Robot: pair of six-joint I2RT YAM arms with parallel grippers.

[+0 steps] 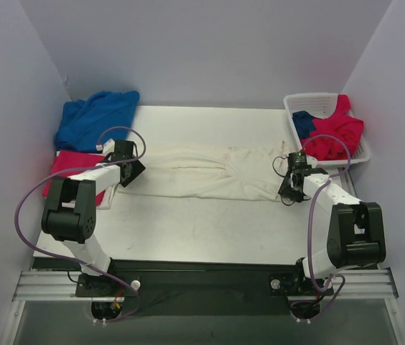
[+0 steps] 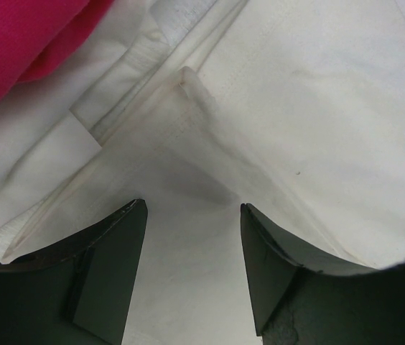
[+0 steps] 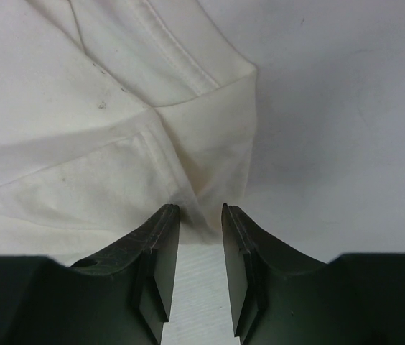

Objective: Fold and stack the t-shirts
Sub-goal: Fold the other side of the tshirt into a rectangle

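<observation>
I have the cream shirt (image 1: 202,172) stretched lengthwise across the middle of the surface (image 1: 210,230), with one arm at each end so both ends can be lifted together for a fold. My left pincer (image 2: 192,208) stands wide apart over the cloth beside the pink shirt (image 1: 70,169). My right pincer (image 3: 200,208) shows a narrow gap, its tips at a cloth corner. I judge nothing is clamped yet.
</observation>
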